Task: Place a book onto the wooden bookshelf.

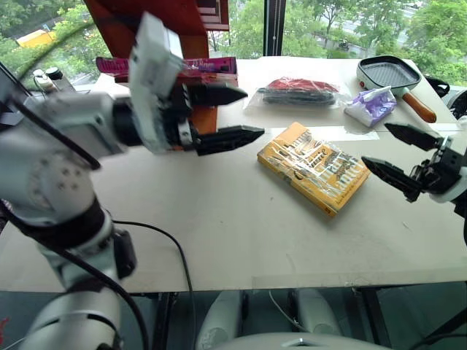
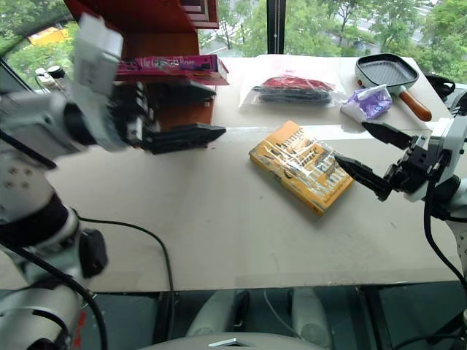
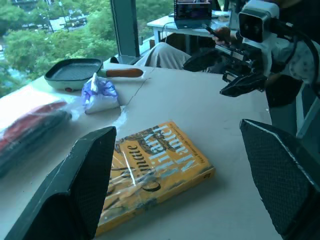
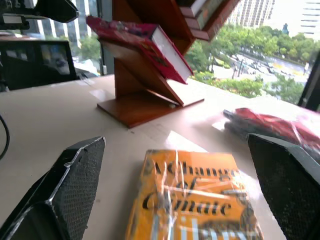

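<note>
The thick magenta plastic-wrapped book [image 4: 145, 47] is seen resting flat on a lower shelf of the reddish-brown polished wooden bookshelf [image 4: 145, 97], one end overhanging. The left gripper [image 1: 222, 115] is held just beside it with jaws apart and nothing between them; the right gripper [image 1: 400, 157] is likewise spread and empty, near the yellow paperback with black lettering [image 1: 315, 168] — a careless sweep by the left could clip the overhang and tip the book off.

An office or lab: white table [image 1: 241, 240] by big windows [image 1: 328, 25], monitor [image 3: 192, 12] behind.
</note>
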Robot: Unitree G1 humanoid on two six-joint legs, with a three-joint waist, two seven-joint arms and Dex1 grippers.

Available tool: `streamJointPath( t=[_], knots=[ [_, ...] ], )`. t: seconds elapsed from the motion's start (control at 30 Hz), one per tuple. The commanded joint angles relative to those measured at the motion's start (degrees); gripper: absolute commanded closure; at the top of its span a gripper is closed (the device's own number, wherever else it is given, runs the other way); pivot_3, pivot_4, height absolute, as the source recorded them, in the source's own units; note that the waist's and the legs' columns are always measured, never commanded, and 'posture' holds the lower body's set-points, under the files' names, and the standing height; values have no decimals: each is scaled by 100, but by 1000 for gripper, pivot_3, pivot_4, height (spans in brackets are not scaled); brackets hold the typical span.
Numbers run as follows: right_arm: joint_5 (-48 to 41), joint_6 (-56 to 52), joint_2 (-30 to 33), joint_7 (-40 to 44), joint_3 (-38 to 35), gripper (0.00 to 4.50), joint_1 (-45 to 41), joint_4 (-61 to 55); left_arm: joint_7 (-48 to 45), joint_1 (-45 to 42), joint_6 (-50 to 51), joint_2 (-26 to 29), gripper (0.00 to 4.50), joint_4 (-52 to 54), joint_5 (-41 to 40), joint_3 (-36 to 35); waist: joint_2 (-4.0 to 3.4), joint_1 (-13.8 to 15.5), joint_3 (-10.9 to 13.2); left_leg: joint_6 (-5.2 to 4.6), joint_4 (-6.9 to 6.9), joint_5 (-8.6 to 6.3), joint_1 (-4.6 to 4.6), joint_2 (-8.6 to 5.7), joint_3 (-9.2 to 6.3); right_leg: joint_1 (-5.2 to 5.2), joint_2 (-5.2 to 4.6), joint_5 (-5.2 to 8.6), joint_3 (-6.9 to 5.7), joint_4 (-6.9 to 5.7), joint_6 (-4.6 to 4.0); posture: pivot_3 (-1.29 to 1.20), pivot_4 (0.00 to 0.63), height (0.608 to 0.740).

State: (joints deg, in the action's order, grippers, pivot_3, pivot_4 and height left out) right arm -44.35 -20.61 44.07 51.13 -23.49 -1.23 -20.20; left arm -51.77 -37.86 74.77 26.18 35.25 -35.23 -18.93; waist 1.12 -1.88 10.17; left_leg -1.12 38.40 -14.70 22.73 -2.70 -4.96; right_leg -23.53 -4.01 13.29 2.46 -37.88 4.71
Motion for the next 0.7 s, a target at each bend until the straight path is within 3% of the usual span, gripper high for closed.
streamJointPath(
  t=[0.03, 0.2, 0.43, 0.7],
  knots=[
    [237, 210, 251, 396, -623, 0, 562, 59, 573, 943, -540, -64, 435, 599, 82, -86, -1, -20, 0, 6, -1, 3, 7, 2, 0, -8, 2, -1, 1, 1, -2, 0, 150, 740],
    [568, 403, 522, 1060, -1235, 0, 1604, 469, 537, 2538, -1843, 188, 435, 233, 415, -43, -19, 77, -11, 4, -19, -2, -7, 3, 3, -1, -1, 4, 2, 14, -12, 0, 150, 740],
    [971, 641, 479, 1255, -1335, 0, 2113, 738, 144, 4014, -3329, 816, 435, -578, 906, 257, -20, 139, -13, -17, -16, -15, -22, 1, 11, 23, -10, 18, 4, 34, -34, 0, 150, 740],
    [1222, 771, 433, 1244, -1198, 0, 2102, 804, 84, 4399, -4122, 1013, 435, -1123, 1053, 538, -23, 185, -14, -18, -18, -15, -20, 3, 8, 22, -14, 18, -1, 36, -34, 0, 150, 740]
  ],
)
